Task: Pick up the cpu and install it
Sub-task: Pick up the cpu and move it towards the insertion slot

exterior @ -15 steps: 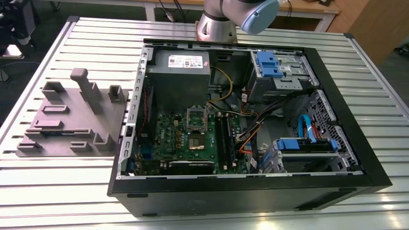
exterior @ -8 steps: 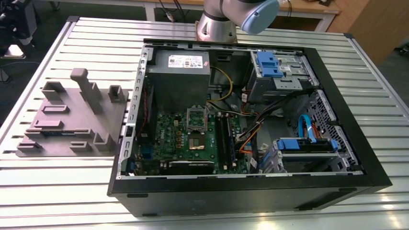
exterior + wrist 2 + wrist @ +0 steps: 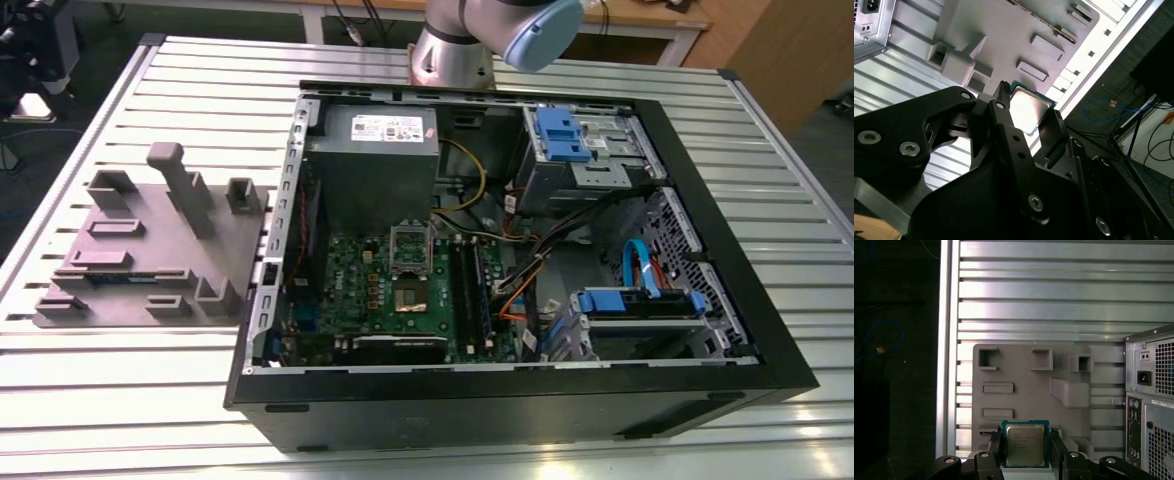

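In both wrist views the cpu, a flat square chip with a shiny silver top and a green rim, sits between my gripper's black fingers, which press on its two opposite sides. It hangs well above the grey moulded fixture plate. In the exterior view the open computer case lies on the table. Its green motherboard carries the dark square socket, with the hinged silver frame lifted just behind it.
The grey fixture plate with raised blocks and slots lies at the exterior view's left of the case, on the slatted metal table. Inside the case are a grey power supply, blue drive bays and cables. The arm stands behind the case.
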Controlling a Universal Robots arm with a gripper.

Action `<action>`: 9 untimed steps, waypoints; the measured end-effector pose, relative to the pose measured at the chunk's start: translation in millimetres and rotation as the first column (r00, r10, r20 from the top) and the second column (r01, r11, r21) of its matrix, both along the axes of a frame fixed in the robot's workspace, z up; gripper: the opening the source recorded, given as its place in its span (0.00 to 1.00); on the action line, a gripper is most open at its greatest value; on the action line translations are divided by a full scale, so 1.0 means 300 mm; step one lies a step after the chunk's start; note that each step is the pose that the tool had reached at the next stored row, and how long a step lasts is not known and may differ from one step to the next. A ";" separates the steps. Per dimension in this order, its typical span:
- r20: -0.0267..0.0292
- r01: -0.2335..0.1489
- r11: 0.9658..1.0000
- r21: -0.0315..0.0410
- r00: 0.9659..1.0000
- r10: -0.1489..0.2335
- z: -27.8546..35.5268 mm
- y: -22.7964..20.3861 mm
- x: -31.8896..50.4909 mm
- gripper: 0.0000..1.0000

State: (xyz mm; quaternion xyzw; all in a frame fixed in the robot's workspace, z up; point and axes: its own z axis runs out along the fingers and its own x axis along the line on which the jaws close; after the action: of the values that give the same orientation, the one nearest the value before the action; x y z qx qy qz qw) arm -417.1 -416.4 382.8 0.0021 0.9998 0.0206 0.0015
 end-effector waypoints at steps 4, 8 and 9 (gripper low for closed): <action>0.000 0.000 1.000 0.000 1.000 0.000 0.000 0.000 0.007 0.47; 0.000 0.000 1.000 0.000 1.000 0.000 0.000 0.000 0.019 0.47; 0.000 0.000 1.000 0.000 1.000 0.000 0.000 0.000 0.023 0.47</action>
State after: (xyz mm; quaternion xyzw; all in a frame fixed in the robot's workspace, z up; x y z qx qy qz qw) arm -410.3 -416.4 382.7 0.0021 0.9998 0.0207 0.0016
